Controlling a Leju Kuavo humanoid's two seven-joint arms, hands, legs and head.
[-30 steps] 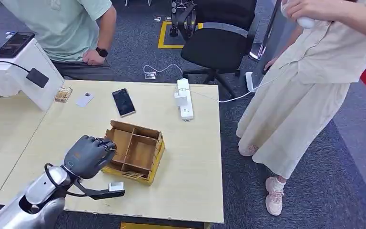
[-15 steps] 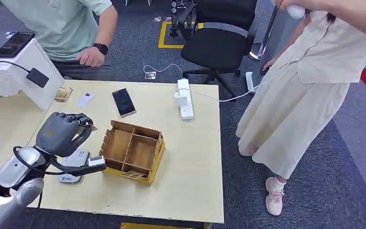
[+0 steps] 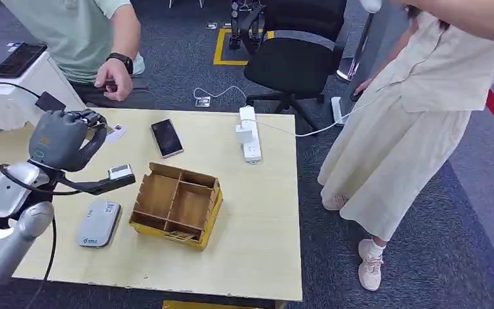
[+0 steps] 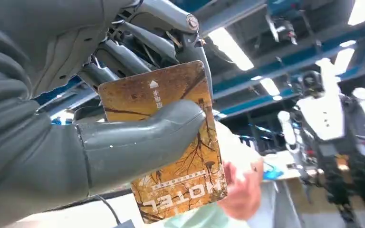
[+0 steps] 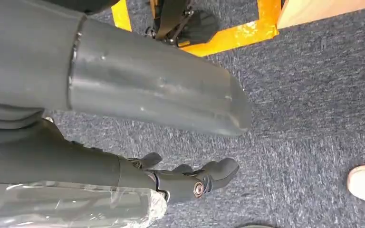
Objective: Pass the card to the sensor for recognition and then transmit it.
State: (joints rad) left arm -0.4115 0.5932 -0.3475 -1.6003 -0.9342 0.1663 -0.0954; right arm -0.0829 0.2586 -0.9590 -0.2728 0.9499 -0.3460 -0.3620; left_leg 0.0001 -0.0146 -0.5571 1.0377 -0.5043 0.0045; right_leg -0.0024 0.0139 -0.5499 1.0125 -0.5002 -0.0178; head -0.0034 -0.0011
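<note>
The table point(image 3: 257, 212) carries a cardboard box point(image 3: 179, 203) near its middle. Left of the box lies the grey sensor point(image 3: 99, 223). Beyond the box's far left corner, the left hand point(image 3: 61, 138) pinches the brown card point(image 4: 171, 142) raised above the table. The right hand point(image 5: 190, 178) hangs over carpet, fingers loosely apart, holding nothing.

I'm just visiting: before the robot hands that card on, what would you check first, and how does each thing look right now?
1. Card held firmly: ok. The left hand pinches the card between thumb and fingers.
2. Card lifted clear of the table: ok.
3. Card already read by the sensor: cannot tell.
4. Receiver ready: cannot tell. The seated person's hand is near, not clearly reaching.
5. Right hand out of the way: ok, hanging over carpet, holding nothing.
</note>
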